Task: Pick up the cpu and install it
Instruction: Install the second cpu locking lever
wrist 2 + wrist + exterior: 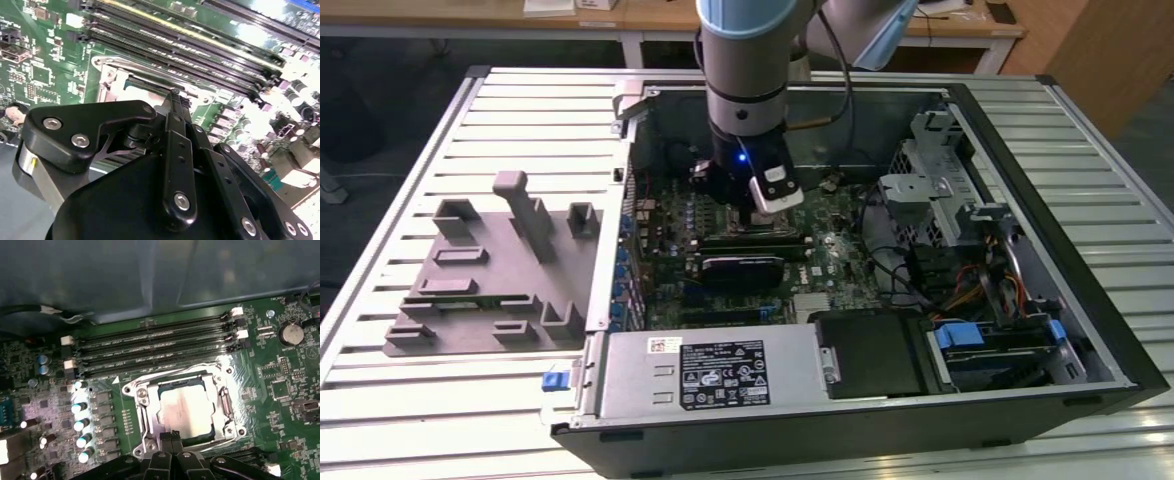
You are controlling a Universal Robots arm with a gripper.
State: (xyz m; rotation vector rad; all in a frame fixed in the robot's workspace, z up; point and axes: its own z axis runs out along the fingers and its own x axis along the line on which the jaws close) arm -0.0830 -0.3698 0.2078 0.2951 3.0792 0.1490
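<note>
The cpu [186, 412], a flat square chip with a shiny silver-grey top, lies flat inside the metal socket frame [140, 390] on the green motherboard. My gripper [172, 436] hangs just above the socket's near edge, its black fingertips pressed together with nothing between them. The second wrist view has the same fingers [176, 115] running down to the gripper [175, 95] by the socket frame [107, 80]. Seen from the exterior view, the arm reaches straight down into the open computer case, with the gripper [744, 222] low over the board.
Black memory slots [155, 340] run beside the socket. A black heatsink block [740, 270] sits close to the gripper inside the case. The power supply [707, 370], drive cage and cables [961, 280] crowd the case. A grey fixture tray [487, 270] rests on the table at the exterior view's left.
</note>
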